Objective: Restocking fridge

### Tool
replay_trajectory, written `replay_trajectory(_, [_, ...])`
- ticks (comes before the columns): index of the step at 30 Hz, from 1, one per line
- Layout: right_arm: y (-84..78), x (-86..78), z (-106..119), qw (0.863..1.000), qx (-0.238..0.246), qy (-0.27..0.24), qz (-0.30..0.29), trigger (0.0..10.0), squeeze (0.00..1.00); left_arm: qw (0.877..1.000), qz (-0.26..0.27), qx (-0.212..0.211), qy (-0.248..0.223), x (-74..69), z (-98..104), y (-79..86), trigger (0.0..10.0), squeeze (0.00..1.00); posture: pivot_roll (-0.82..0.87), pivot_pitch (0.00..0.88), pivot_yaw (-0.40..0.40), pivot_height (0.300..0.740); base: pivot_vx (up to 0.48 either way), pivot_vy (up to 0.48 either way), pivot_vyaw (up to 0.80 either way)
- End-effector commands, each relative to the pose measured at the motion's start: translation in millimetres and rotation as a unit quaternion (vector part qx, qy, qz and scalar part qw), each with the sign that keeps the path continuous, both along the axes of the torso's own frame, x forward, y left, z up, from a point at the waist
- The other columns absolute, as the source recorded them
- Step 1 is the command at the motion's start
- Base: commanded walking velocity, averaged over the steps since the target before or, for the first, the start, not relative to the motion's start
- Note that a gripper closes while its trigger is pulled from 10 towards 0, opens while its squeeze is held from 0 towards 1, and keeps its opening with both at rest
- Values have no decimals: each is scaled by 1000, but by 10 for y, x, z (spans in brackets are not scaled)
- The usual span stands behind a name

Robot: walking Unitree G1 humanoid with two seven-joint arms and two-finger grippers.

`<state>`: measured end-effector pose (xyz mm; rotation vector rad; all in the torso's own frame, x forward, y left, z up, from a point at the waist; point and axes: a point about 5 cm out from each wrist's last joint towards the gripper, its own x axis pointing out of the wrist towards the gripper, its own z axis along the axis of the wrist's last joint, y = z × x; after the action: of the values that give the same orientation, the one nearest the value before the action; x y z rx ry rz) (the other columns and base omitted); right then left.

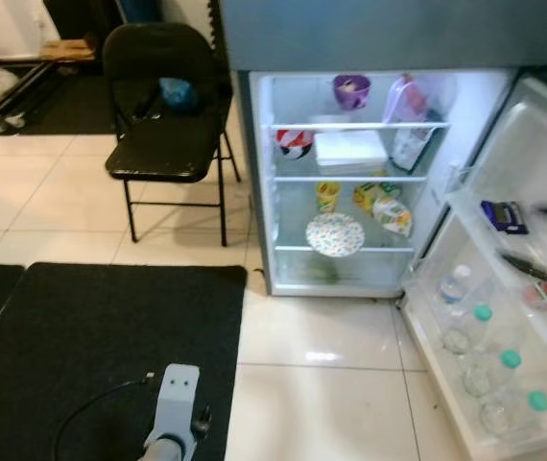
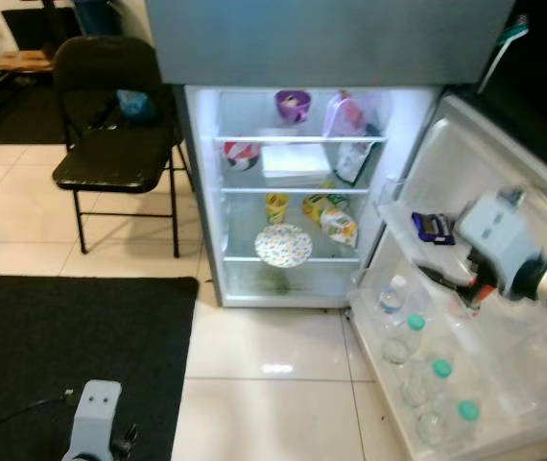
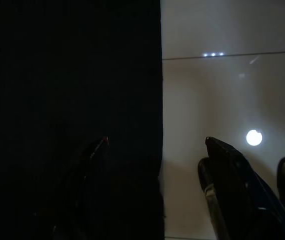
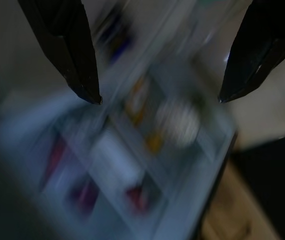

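We see the fridge [image 1: 254,192] standing open and lit, its shelves carrying a purple cup [image 1: 351,90], a white box [image 1: 350,149], yellow packets [image 1: 374,197] and a patterned plate [image 1: 335,233]. Its door [image 2: 542,192] is swung wide beside the right gripper's [image 2: 465,284] fingers, with green-capped bottles [image 2: 427,379] lined up in the door rack just below those fingers and a dark blue packet [image 2: 434,227] just above them.

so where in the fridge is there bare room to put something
Top shelf: bare at its left, beside the purple cup. Middle shelf is crowded. On the lower shelf, free left of the patterned plate. The door's bottom rack is packed with bottles.
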<state>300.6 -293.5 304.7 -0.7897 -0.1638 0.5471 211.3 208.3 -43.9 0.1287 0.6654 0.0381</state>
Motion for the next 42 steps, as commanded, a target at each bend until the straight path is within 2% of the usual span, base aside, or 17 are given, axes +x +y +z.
replay_trajectory(1, [60,-75,208,999,7,-28,22,10000,0,1000,-5,0,17,-75,-60,-41,10000,0,-168,164,15,717,0,0,0])
replay_trajectory(5, [22,-127,481,996,7,-83,9,10000,0,1000,-6,-3,16,-57,-59,-70,10000,0,-170,160,11,717,0,0,0])
replay_trajectory(10, [-258,-116,716,984,14,-154,-85,10000,0,1000,-6,-5,16,-50,-61,-87,10000,0,-178,159,7,717,0,0,0])
replay_trajectory(12, [-785,-171,788,940,-7,-209,-268,10000,0,1000,-5,-7,17,-59,-70,-99,10000,0,-181,156,4,717,0,0,0])
replay_trajectory(14, [-785,-171,788,940,-7,-209,-268,10000,0,1000,-5,-7,17,-59,-70,-99,10000,0,-181,156,4,717,0,0,0])
replay_trajectory(15, [-1006,-246,756,914,-13,-217,-342,10000,0,1000,-5,-7,17,-64,-74,-104,10000,0,-181,156,4,717,0,0,0])
replay_trajectory(16, [-1006,-246,756,914,-13,-217,-342,10000,0,1000,-5,-7,17,-64,-74,-104,10000,0,-181,156,4,717,0,0,0])
replay_trajectory(18, [-1400,-445,618,860,-21,-215,-463,10000,0,1000,-4,-8,17,-68,-75,-109,10000,0,-179,153,1,717,0,0,0])
replay_trajectory(19, [-1400,-445,618,860,-21,-215,-463,10000,0,1000,-4,-8,17,-68,-75,-109,10000,0,-179,153,1,717,0,0,0])
replay_trajectory(22, [-1805,-779,430,793,-17,-207,-573,10000,0,1000,-3,-8,18,-72,-79,-104,10000,0,-187,150,2,717,0,0,0])
replay_trajectory(23, [-1805,-779,430,793,-17,-207,-573,10000,0,1000,-3,-8,18,-72,-79,-104,10000,0,-187,150,2,717,0,0,0])
replay_trajectory(25, [-1973,-967,348,756,-22,-207,-620,10000,0,1000,-3,-9,18,-72,-83,-106,10000,0,-189,151,3,717,0,0,0])
replay_trajectory(26, [-1973,-967,348,756,-22,-207,-620,10000,0,1000,-3,-9,18,-72,-83,-106,10000,0,-189,151,3,717,0,0,0])
replay_trajectory(28, [-2131,-1172,243,717,-31,-201,-667,10000,0,1000,-5,-9,18,-63,-80,-119,10000,0,-189,151,5,717,0,0,0])
replay_trajectory(31, [-2233,-1312,99,692,-38,-184,-697,10000,0,1000,-7,-10,18,-58,-78,-122,10000,0,-189,150,5,717,0,0,0])
replay_trajectory(39, [-2300,-1413,-436,678,67,-134,-720,10000,0,1000,-8,-8,18,-56,-75,-103,10000,0,-189,157,12,717,0,0,0])
replay_trajectory(42, [-2179,-1255,-829,697,191,-106,-683,10000,0,1000,-10,-7,18,-52,-71,-96,10000,0,-184,161,19,717,0,0,0])
